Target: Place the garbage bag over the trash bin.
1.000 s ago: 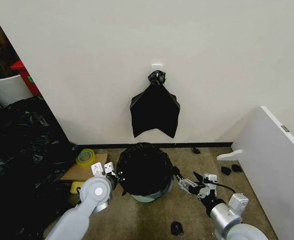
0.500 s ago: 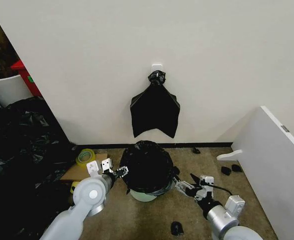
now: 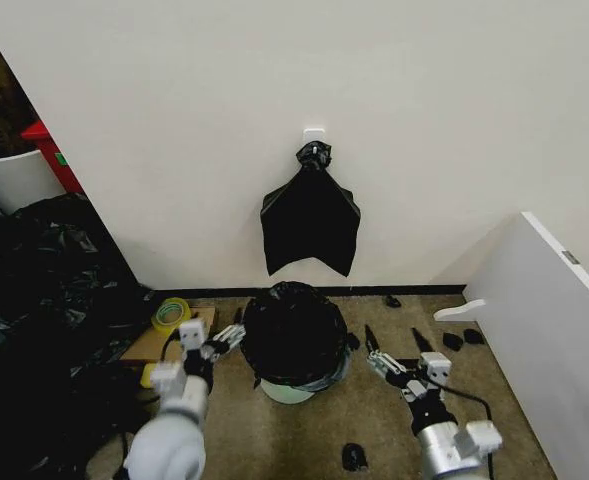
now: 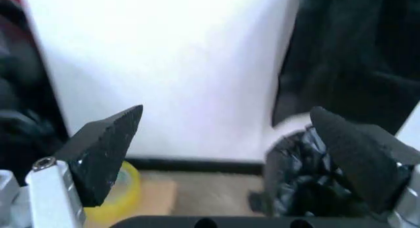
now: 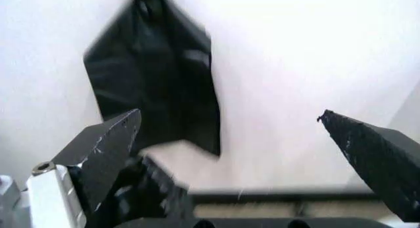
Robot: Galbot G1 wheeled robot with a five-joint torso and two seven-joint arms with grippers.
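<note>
Nearest the head camera, the left pincer (image 3: 222, 343) hangs just left of the trash bin (image 3: 287, 392), its fingers spread and empty. The right pincer (image 3: 394, 345) hangs a little to the bin's right, fingers likewise apart, holding nothing. Between them the garbage bag (image 3: 294, 335) is draped over the white bin, covering its mouth and upper wall, with the bin's bare white base showing below the bag's hem on the floor.

The left wrist view adds what the head view cannot: the open gap between the two dark fingertips (image 4: 108, 144), with the crumpled black bag (image 4: 295, 184) close by one finger and a yellow tape roll (image 4: 118, 198) on the floor by the other. The head view places that tape roll (image 3: 172, 314) on flat cardboard (image 3: 164, 342) left of the bin.

The right wrist view looks between its own wide-set fingers (image 5: 105, 147) at the wall. Farther back, a knotted black bag bundle (image 3: 310, 220) hangs from a white wall hook (image 3: 314, 132). A white board (image 3: 549, 330) leans at the right.
</note>
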